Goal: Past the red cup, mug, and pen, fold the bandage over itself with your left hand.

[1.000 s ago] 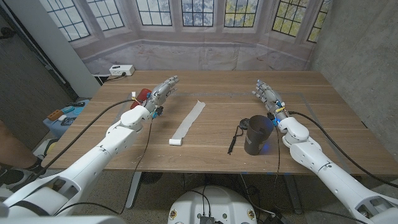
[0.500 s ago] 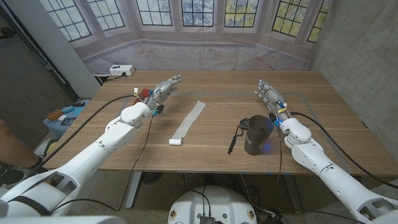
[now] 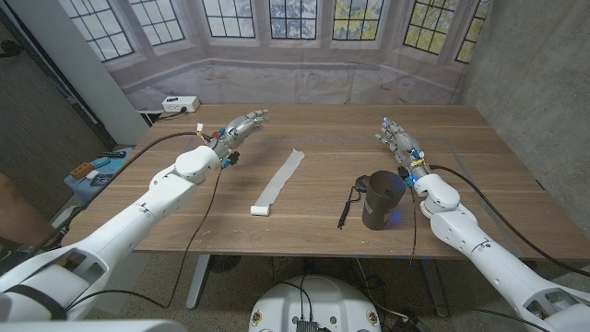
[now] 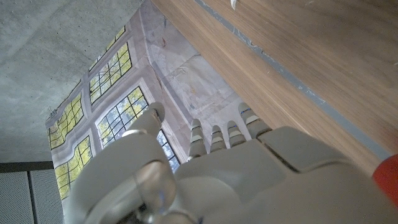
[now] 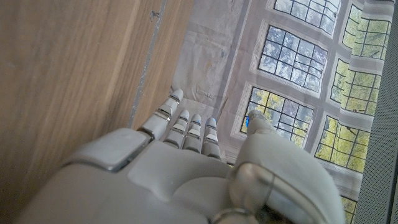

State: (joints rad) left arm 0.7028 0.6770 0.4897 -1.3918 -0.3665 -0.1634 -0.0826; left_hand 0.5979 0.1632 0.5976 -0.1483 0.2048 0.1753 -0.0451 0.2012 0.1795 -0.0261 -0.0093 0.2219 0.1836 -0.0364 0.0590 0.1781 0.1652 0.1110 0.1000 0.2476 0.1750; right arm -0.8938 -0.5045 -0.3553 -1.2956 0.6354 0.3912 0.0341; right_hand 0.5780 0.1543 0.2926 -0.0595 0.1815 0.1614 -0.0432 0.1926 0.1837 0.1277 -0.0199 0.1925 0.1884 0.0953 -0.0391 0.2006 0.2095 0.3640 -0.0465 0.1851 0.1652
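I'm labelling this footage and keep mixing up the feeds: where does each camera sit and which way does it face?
Head view: on the robot's head, looking down at the table with the bandage, mug and pen; both arms, left hand, right hand.
Left wrist view: behind the left hand, facing along the tabletop to the window backdrop.
Right wrist view: behind the right hand, facing likewise.
Shared: all show the wooden table and windows.

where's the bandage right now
In the head view the bandage lies stretched out near the table's middle, between the left hand and the dark mug, with the pen just to its right.
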